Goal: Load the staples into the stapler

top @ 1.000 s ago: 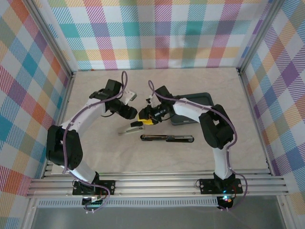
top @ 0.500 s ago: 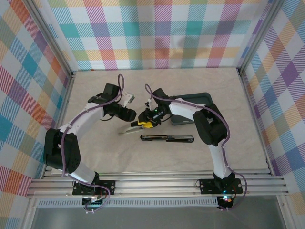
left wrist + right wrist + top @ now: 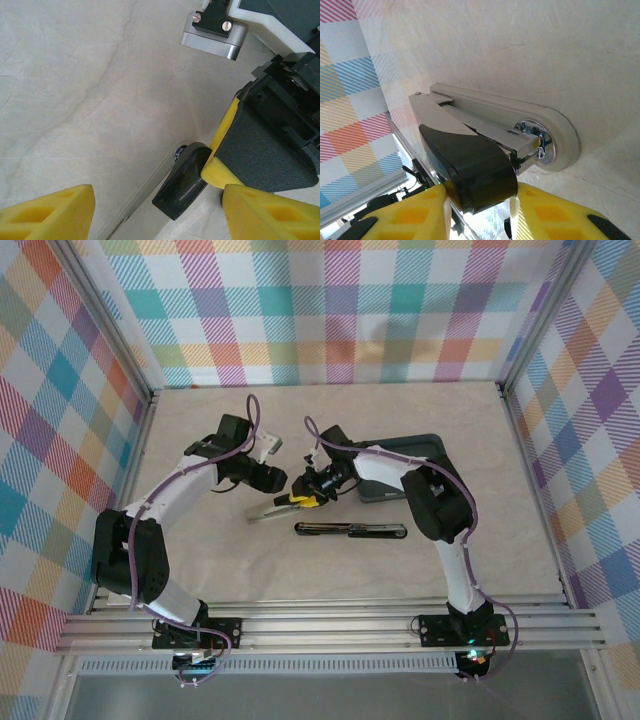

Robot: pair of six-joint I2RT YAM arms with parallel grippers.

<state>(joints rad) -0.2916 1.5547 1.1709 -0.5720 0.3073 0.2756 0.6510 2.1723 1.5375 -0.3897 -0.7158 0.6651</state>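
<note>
Right wrist | stapler (image 3: 487, 107) black lid between right pincer (image 3: 480, 202) fingers

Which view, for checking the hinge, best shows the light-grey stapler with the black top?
Right wrist: the light-grey stapler lies close and nearly whole, hinge end in view. Top external shows it small; left wrist catches its black end.

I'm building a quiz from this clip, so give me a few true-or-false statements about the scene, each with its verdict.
1. The right gripper has its fingers on either side of the grey stapler's black top. True.
2. The left gripper holds a strip of staples. False: it is open and empty.
3. A black stapler lies nearer the robot than the grey one. True.
4. The dark tray sits on the left gripper's side. False: it is on the right gripper's side.
</note>
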